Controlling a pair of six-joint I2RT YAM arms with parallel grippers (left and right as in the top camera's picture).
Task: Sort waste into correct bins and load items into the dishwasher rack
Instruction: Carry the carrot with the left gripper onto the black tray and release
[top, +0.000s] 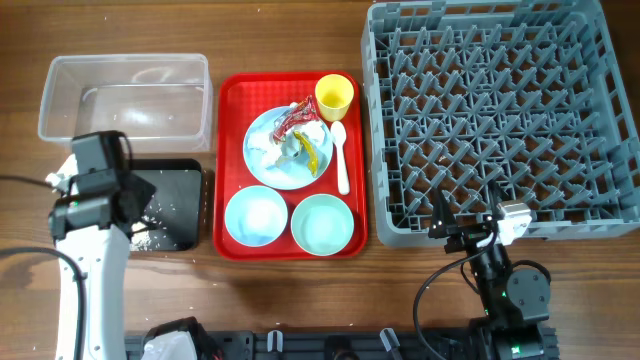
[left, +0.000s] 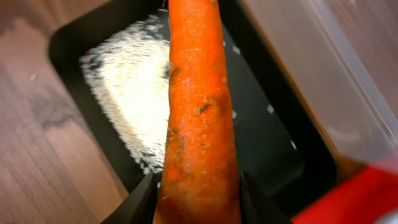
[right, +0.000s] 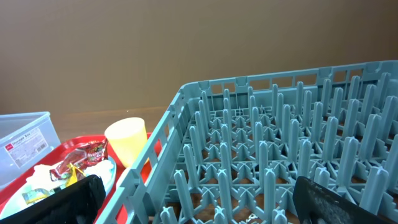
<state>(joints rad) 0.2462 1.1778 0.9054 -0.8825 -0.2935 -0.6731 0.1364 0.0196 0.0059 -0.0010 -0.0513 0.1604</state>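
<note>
Wooden tabletop (top: 300, 290): over the black rectangular tray (left: 267, 143), left gripper (left: 198, 198) jaws clamp an orange carrot (left: 199, 112); right gripper (right: 205, 199) jaws gape.

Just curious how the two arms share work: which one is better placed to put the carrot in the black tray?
Left. Its hand grips the carrot directly above the black tray, beside the rice. The right hand is open and empty, far off by the grey rack.
</note>
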